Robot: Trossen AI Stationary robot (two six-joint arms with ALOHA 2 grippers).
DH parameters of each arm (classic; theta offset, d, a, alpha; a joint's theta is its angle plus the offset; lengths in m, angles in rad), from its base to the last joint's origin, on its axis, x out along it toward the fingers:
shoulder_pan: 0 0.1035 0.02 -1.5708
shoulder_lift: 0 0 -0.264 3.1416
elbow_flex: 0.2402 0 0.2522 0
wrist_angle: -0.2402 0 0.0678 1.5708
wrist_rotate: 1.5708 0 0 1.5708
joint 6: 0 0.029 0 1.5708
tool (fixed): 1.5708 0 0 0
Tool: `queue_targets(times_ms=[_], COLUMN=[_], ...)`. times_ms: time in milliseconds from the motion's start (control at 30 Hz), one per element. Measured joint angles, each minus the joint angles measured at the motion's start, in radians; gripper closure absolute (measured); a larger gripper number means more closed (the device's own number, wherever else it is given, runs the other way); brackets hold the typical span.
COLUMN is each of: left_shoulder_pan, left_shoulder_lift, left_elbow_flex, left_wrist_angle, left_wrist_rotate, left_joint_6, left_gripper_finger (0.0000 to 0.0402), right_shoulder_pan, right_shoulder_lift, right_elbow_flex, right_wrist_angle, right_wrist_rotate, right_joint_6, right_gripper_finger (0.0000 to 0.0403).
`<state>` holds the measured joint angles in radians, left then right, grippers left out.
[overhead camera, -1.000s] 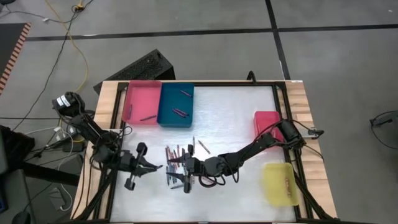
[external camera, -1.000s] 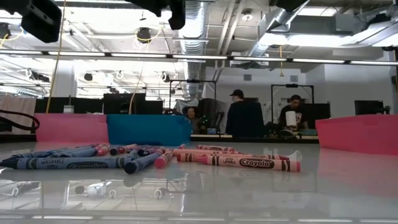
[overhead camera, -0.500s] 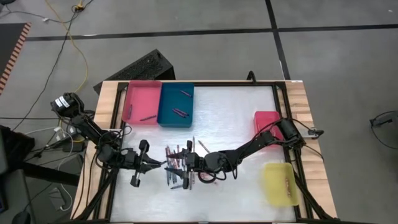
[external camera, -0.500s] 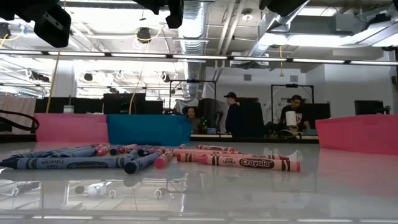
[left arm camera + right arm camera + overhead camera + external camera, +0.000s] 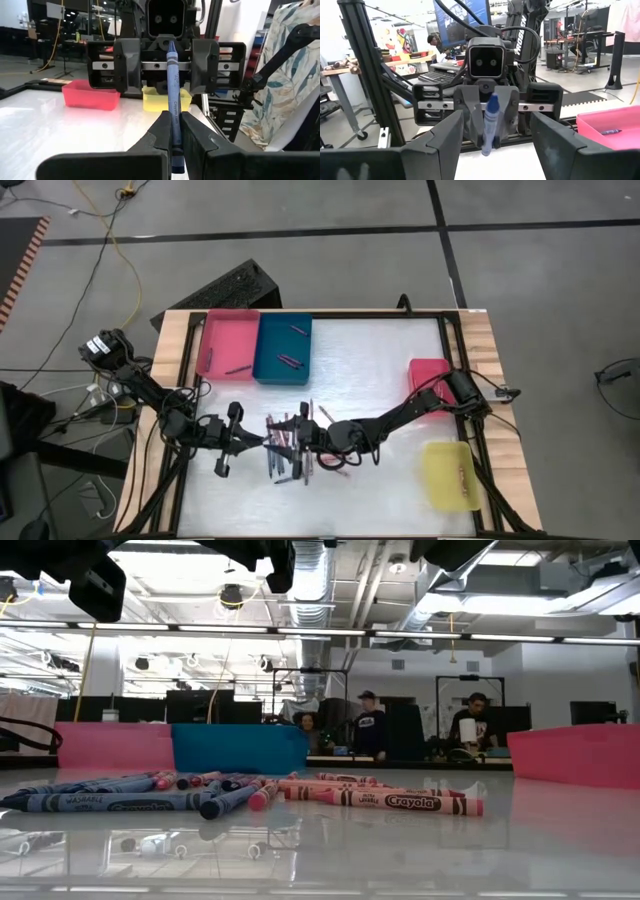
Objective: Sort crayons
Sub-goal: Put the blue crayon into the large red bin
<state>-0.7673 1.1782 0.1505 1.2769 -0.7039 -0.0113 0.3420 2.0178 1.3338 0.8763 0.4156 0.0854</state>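
From above, the left gripper [image 5: 262, 442] and the right gripper [image 5: 300, 438] face each other nose to nose over the pile of crayons [image 5: 288, 448] in the middle of the table [image 5: 380, 360], but that view is too far off to show what passes between them. The wrist views settle it. The left gripper [image 5: 172, 131] has its fingers pressed together on a blue crayon [image 5: 173, 95], which stands up between them with its tip toward the right arm's open fingers. Seen from the right wrist, the right gripper [image 5: 495, 142] is spread wide, and the same blue crayon [image 5: 490, 122] sits in the left gripper between those spread fingers, touching neither.

The low view shows only the loose crayons [image 5: 240, 795] lying flat on the table, with the pink tray [image 5: 115, 745] and the blue tray [image 5: 240, 747] behind them. From above, a few crayons already lie in those two trays, and a red tray [image 5: 428, 372] and a yellow tray [image 5: 450, 475] sit at the right edge.
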Motion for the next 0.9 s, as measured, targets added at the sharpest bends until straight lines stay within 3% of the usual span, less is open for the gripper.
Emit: queue_targets(times_ms=[200,567,733,900], left_shoulder_pan=[0.0,0.0,0.0,-0.001], left_shoulder_lift=[0.0,0.0,0.0,0.0], left_elbow_flex=[0.0,0.0,0.0,0.0], left_wrist_angle=[-0.003,-0.013,-0.016,-0.027], left_wrist_rotate=[0.0,-0.003,-0.004,-0.007], left_joint_6=[-0.002,-0.013,-0.02,-0.054], left_gripper_finger=[0.0393,0.0393,0.0393,0.0392], right_shoulder_pan=[-0.004,-0.004,-0.017,-0.019], right_shoulder_lift=[0.0,-0.001,-0.001,-0.001], right_elbow_flex=[0.0,0.0,0.0,0.0], right_wrist_angle=[-0.001,-0.023,-0.045,-0.053], right_wrist_rotate=[0.0,-0.007,-0.059,-0.066], right_joint_6=[0.004,0.019,0.057,0.072], right_gripper_finger=[0.0204,0.033,0.0386,0.0395])
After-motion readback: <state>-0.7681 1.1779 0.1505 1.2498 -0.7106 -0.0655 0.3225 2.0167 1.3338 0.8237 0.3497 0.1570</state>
